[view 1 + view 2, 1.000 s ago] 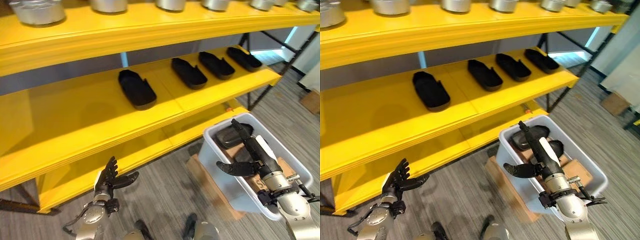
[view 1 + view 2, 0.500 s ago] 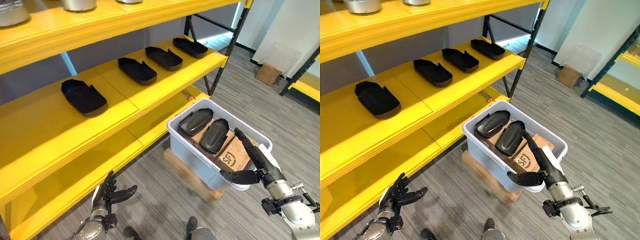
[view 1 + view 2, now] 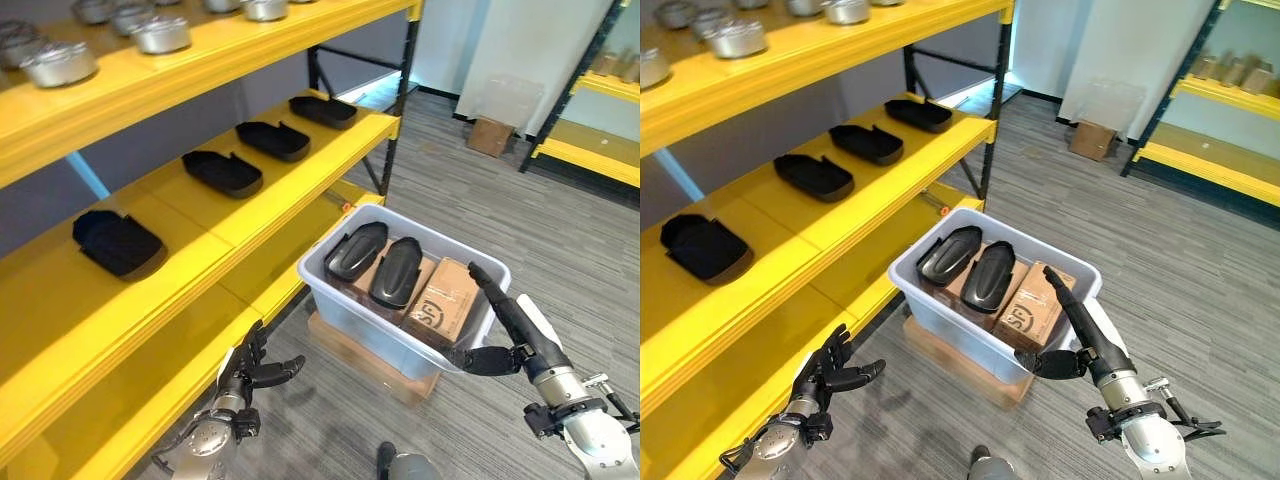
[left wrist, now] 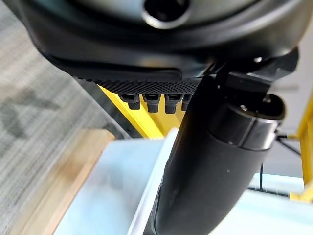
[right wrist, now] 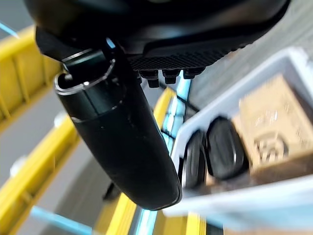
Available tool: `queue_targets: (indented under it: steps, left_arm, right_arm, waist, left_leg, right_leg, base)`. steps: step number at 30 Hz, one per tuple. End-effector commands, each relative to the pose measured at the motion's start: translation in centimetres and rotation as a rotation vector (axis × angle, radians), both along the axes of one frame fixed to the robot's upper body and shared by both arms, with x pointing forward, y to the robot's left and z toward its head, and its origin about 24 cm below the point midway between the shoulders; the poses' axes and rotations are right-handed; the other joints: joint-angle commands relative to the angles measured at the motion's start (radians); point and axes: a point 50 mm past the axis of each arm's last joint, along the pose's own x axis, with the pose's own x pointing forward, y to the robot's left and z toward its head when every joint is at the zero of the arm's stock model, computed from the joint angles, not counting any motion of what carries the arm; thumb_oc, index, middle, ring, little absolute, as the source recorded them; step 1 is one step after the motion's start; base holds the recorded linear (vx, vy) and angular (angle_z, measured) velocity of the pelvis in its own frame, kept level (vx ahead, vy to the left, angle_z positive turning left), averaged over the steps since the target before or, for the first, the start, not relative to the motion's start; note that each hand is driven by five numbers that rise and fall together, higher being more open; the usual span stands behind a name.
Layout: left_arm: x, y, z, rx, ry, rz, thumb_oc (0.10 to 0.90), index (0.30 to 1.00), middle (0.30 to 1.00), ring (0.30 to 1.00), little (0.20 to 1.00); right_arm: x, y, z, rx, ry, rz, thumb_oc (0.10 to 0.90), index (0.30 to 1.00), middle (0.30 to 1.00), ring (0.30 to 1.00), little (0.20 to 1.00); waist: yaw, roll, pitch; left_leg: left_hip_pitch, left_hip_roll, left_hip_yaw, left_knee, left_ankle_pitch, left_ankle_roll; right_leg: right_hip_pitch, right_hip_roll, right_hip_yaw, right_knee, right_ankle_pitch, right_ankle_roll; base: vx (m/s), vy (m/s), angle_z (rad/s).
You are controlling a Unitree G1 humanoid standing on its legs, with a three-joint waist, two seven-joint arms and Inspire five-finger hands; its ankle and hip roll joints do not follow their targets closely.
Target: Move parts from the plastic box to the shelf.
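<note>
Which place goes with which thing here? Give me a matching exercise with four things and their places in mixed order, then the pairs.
Things:
1. black parts
2. plastic box
3. metal tins
4. right hand

Places:
A. top shelf
B. on a wooden block on the floor
C. open, at the box's near corner
D. lying side by side in the box beside a cardboard carton

Pairs: 1-D, 2-B, 3-A, 4-C

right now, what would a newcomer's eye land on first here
Probably the bright yellow shelf, with four black parts in a row on its middle level. Next, the pale plastic box on the floor beside it, holding two more black parts and a cardboard carton. The right hand hovers open at its near rim.
</note>
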Motion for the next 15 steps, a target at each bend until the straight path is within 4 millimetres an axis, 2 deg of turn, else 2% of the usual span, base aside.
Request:
queue_targets:
  steps: [1,2,3,4,5,6,7,8,10,11,15]
  left_arm:
    - [2.4,0.8,4.4,-0.03,-0.254,0.048,0.9,1.0,1.0,1.0,1.0]
    - [2.0,1.5,4.5,-0.02,-0.263,0.088,0.9,1.0,1.0,1.0,1.0]
    - [2.0,1.6,4.5,-0.02,-0.264,0.089,0.9,1.0,1.0,1.0,1.0]
    - [1.8,1.9,4.4,-0.015,-0.263,0.108,0.9,1.0,1.0,1.0,1.0]
    - [1.7,2.2,4.6,-0.025,-0.276,0.131,0.9,1.0,1.0,1.0,1.0]
    - [1.3,2.3,4.3,-0.036,-0.265,0.143,0.9,1.0,1.0,1.0,1.0]
    - [1.3,2.3,4.3,-0.036,-0.266,0.144,0.9,1.0,1.0,1.0,1.0]
    - [1.3,2.1,4.1,-0.042,-0.263,0.147,0.9,1.0,1.0,1.0,1.0]
    - [1.6,1.9,4.3,-0.044,-0.272,0.133,0.9,1.0,1.0,1.0,1.0]
    - [2.2,1.7,4.9,-0.033,-0.296,0.116,0.9,1.0,1.0,1.0,1.0]
    - [3.0,1.8,5.7,-0.025,-0.332,0.125,0.9,1.0,1.0,1.0,1.0]
  right_arm:
    - [1.4,1.2,5.6,0.005,-0.304,0.09,0.9,1.0,1.0,1.0,1.0]
    - [2.3,1.9,5.6,-0.003,-0.305,0.124,0.9,1.0,1.0,1.0,1.0]
    - [2.4,1.9,5.6,-0.003,-0.306,0.125,0.9,1.0,1.0,1.0,1.0]
    - [2.9,2.3,5.7,0.001,-0.314,0.142,0.9,1.0,1.0,1.0,1.0]
    - [3.5,2.8,6.1,-0.001,-0.33,0.169,0.9,1.0,1.0,1.0,1.0]
    - [3.6,3.3,6.0,0.014,-0.325,0.187,0.9,1.0,1.0,1.0,1.0]
    - [3.7,3.3,6.0,0.014,-0.326,0.188,0.9,1.0,1.0,1.0,1.0]
    - [4.0,3.8,5.6,0.004,-0.309,0.208,0.9,1.0,1.0,1.0,1.0]
    - [4.1,3.9,5.5,0.001,-0.304,0.208,0.9,1.0,1.0,1.0,1.0]
    - [4.2,4.1,5.3,0.018,-0.295,0.206,0.9,1.0,1.0,1.0,1.0]
    - [4.5,4.6,5.2,0.021,-0.297,0.207,0.9,1.0,1.0,1.0,1.0]
  waist:
    - [0.032,0.004,0.046]
    - [0.067,0.014,0.066]
    - [0.067,0.015,0.065]
    - [0.085,0.021,0.068]
    - [0.097,0.036,0.069]
    - [0.094,0.039,0.067]
    - [0.097,0.041,0.066]
    - [0.091,0.046,0.064]
    - [0.089,0.041,0.066]
    - [0.075,0.035,0.066]
    - [0.066,0.022,0.059]
  left_leg:
    - [-0.065,0.003,-0.033,-0.156,0.163,0.042]
    - [-0.079,-0.003,-0.145,-0.316,0.254,0.029]
    - [-0.079,-0.001,-0.143,-0.323,0.261,0.029]
    - [-0.08,-0.017,-0.202,-0.39,0.275,0.022]
    - [-0.078,-0.025,-0.226,-0.448,0.289,0.004]
    - [-0.047,-0.019,-0.202,-0.451,0.262,0.018]
    - [-0.048,-0.015,-0.199,-0.451,0.264,0.018]
    - [-0.031,-0.016,-0.168,-0.422,0.248,0.016]
    - [-0.043,-0.028,-0.149,-0.375,0.225,0.022]
    - [-0.051,-0.046,-0.131,-0.338,0.196,0.031]
    - [-0.053,-0.073,-0.091,-0.301,0.156,0.045]
  right_leg:
    - [0.019,0.022,0.0,0.07,-0.1,0.035]
    - [0.003,0.03,0.052,0.093,-0.1,0.043]
    - [0.0,0.032,0.052,0.091,-0.097,0.042]
    - [0.003,0.039,0.08,0.09,-0.101,0.048]
    - [0.0,0.054,0.121,0.1,-0.116,0.057]
    - [-0.007,0.058,0.144,0.123,-0.131,0.061]
    - [-0.01,0.061,0.148,0.122,-0.127,0.06]
    - [-0.016,0.05,0.172,0.121,-0.125,0.067]
    - [-0.015,0.032,0.178,0.112,-0.12,0.072]
    - [-0.007,0.007,0.197,0.094,-0.113,0.083]
    - [-0.013,-0.029,0.235,0.064,-0.091,0.103]
  base:
    - [0.17,0.181,-0.79]
    - [0.13,0.165,-0.59]
    - [0.14,0.154,-0.85]
    - [0.17,0.152,-1.26]
    - [0.23,0.218,-1.45]
    - [0.15,0.172,-1.14]
    - [0.13,0.243,-0.94]
    - [0.13,0.253,-1.06]
    - [0.13,0.243,-1.45]
    - [0.13,0.219,-1.08]
    - [0.1,0.194,-0.41]
